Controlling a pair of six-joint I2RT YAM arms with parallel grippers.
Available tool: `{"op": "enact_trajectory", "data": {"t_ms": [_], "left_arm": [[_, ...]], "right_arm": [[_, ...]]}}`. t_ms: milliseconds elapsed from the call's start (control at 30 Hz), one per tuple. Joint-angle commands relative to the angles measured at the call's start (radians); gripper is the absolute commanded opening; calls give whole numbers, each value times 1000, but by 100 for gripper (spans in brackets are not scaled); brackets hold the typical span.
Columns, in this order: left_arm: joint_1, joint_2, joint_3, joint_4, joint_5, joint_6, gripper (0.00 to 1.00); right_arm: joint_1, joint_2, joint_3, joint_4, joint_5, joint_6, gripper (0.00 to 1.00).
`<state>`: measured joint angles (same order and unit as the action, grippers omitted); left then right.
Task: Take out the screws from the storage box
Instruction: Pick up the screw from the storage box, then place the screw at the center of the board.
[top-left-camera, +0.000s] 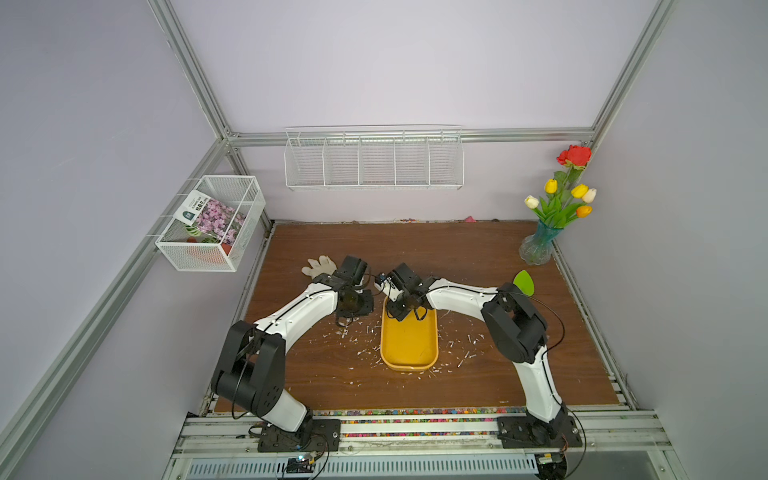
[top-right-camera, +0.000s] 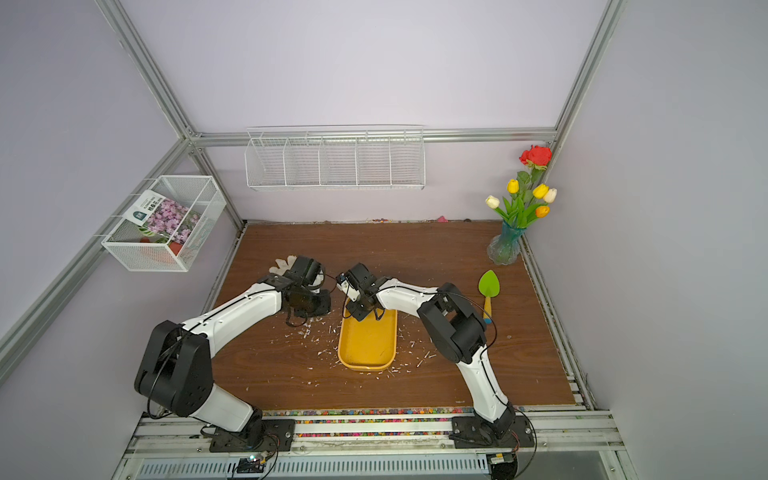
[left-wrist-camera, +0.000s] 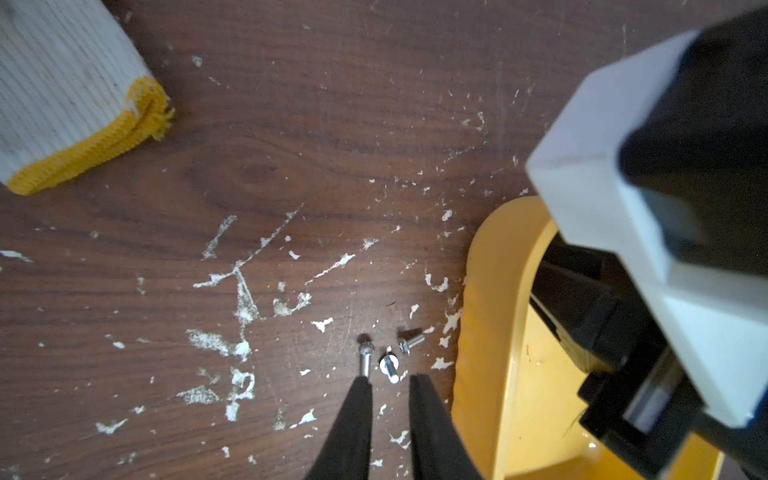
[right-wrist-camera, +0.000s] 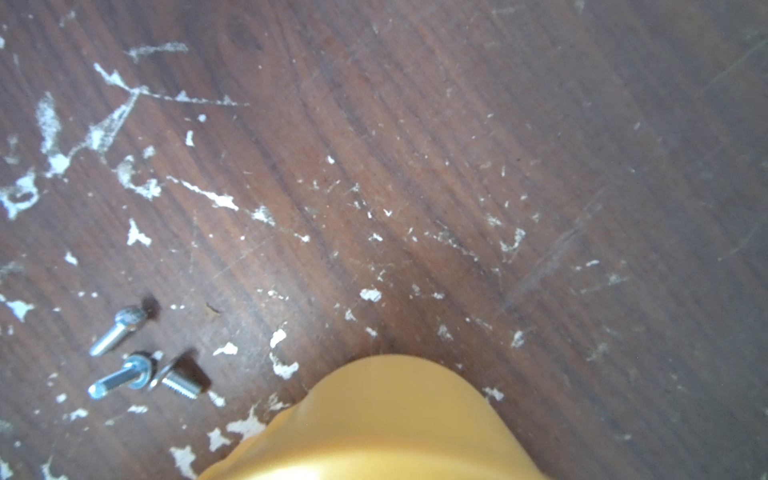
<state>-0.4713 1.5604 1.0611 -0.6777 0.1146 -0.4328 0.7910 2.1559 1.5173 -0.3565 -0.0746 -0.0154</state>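
- Screws (left-wrist-camera: 390, 358): three lie on the wooden table (left-wrist-camera: 291, 145), just beside the storage box (left-wrist-camera: 488, 332), outside its wall;
- left gripper (left-wrist-camera: 390, 384): jaws slightly parted, nothing between them, tips just short of the screws;
- right gripper (top-left-camera: 400, 309): lowered into the box's far end; jaw state cannot be told.

A white knit glove (top-left-camera: 319, 266) lies on the flecked wooden table (top-left-camera: 457, 257). A green trowel (top-right-camera: 488, 286) lies near the flower vase (top-right-camera: 505, 248).
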Motion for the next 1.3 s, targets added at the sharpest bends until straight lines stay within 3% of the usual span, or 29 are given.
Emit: {"op": "enact_trajectory", "data": {"t_ms": [0, 733, 1000, 1267], "left_arm": [[5, 12, -4, 12, 13, 14, 22], [8, -2, 11, 8, 0, 16, 22], [16, 7, 28, 3, -1, 26, 22], [25, 25, 69, -10, -3, 44, 22]], "right_arm": [[5, 26, -34, -74, 13, -2, 17], [-2, -119, -22, -91, 8, 21, 6], [-22, -301, -112, -132, 21, 51, 6], [-124, -561, -359, -140, 22, 117, 6]]}}
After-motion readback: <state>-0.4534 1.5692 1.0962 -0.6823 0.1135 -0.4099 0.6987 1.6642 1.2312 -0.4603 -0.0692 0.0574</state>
